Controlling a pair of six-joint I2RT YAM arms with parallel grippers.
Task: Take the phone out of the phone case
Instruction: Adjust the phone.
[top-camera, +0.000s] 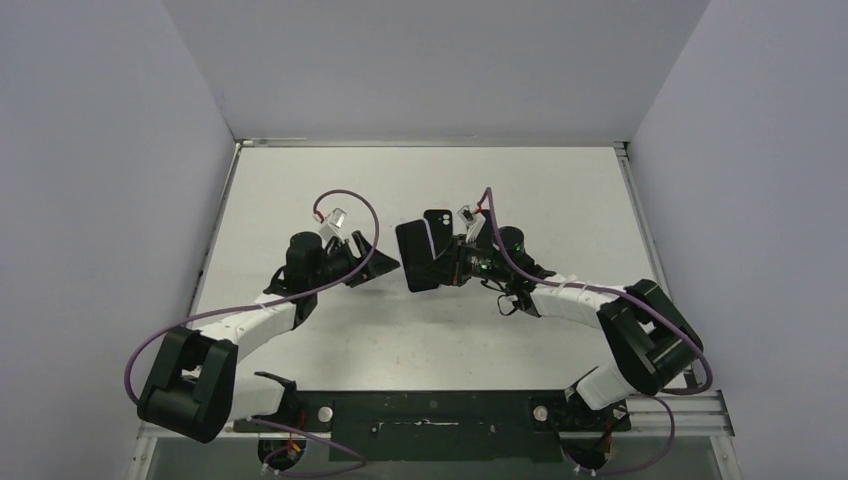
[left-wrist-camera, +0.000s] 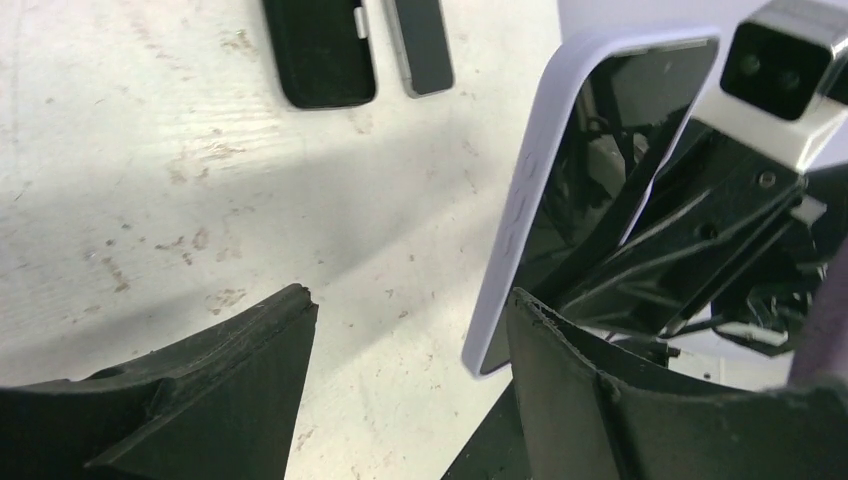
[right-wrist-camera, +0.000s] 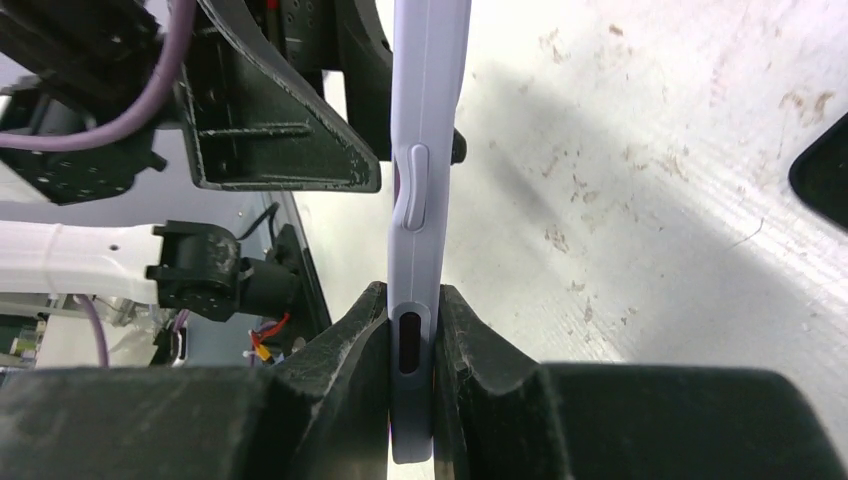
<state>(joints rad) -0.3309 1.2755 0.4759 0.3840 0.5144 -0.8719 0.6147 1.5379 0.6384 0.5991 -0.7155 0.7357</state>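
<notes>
As one looks down from above: the right gripper (top-camera: 449, 262) clamps the phone case (top-camera: 422, 257), held roughly flat above the table (top-camera: 300, 180); the left gripper (top-camera: 375, 265) hovers just beside it.
Left wrist: left fingers (left-wrist-camera: 200, 390) spread, nothing between them; the lilac case, phone (left-wrist-camera: 590, 180) inside, stands near; two dark slabs (left-wrist-camera: 320, 50) lie beyond.
Right wrist: both fingers pinch the case's rim tight.

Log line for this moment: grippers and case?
right gripper: shut on lilac phone case side edge, held roughly flat | left gripper: open, near case
</notes>
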